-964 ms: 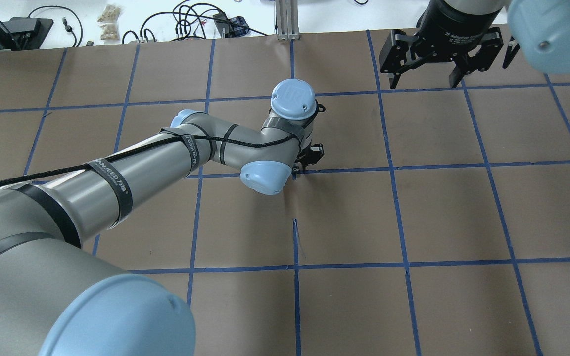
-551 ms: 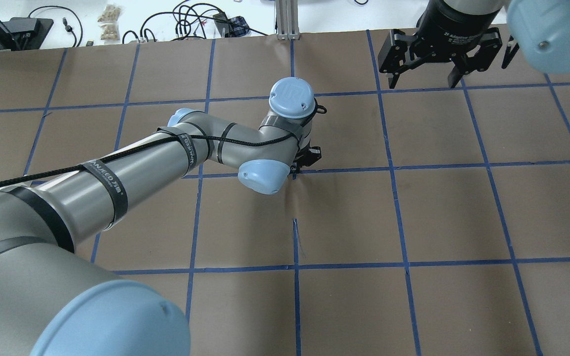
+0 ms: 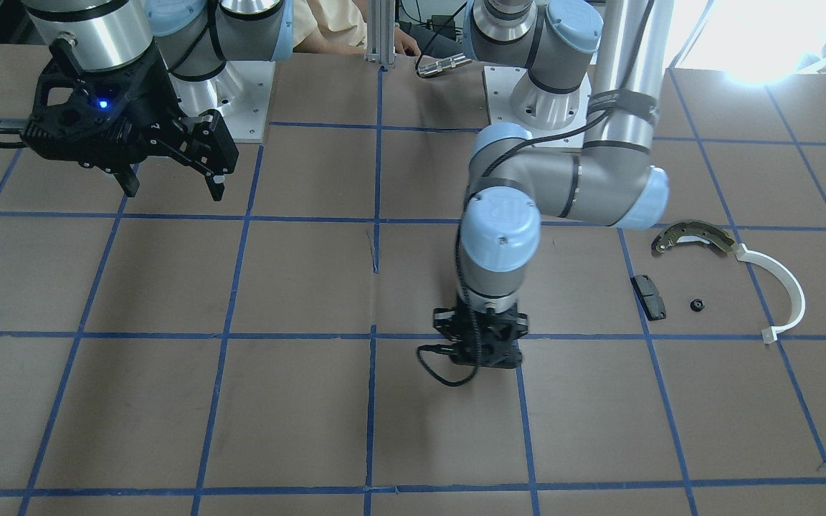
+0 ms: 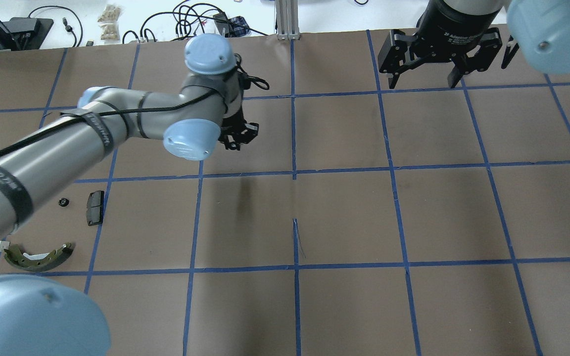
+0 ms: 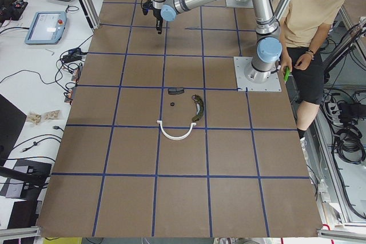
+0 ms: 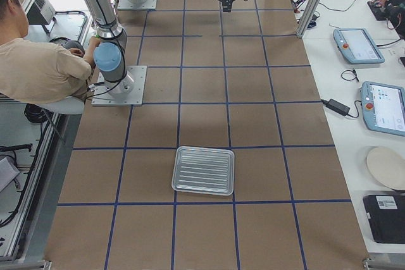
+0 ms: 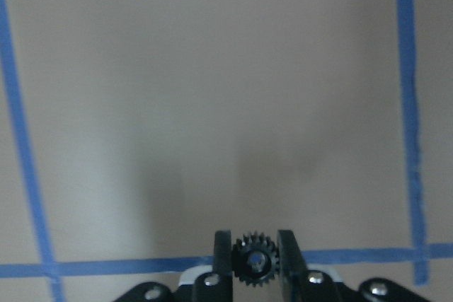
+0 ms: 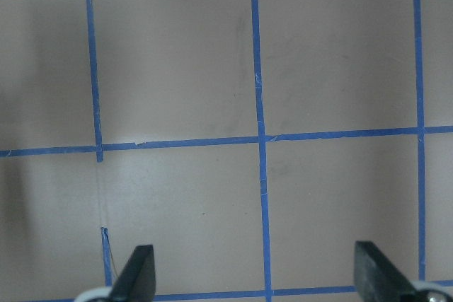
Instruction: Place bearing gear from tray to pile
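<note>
My left gripper (image 7: 255, 245) is clamped on the toothed gear (image 7: 255, 263), left of the worktop's (image 4: 344, 217) centre. Toward the left end lie the pad (image 3: 649, 296), a small black part (image 3: 698, 305), brake shoe (image 3: 692, 236) and white arc (image 3: 779, 287). My right gripper (image 8: 255, 274) hangs wide open, empty; the tray (image 6: 204, 170) sits near the right end

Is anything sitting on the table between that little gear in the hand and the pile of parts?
Nothing visible does. The left hand grips the gear, and only bare table lies between it and the pile.

dark toothed gear (image 7: 255, 263), gripped by left tool (image 7: 254, 240)
</note>
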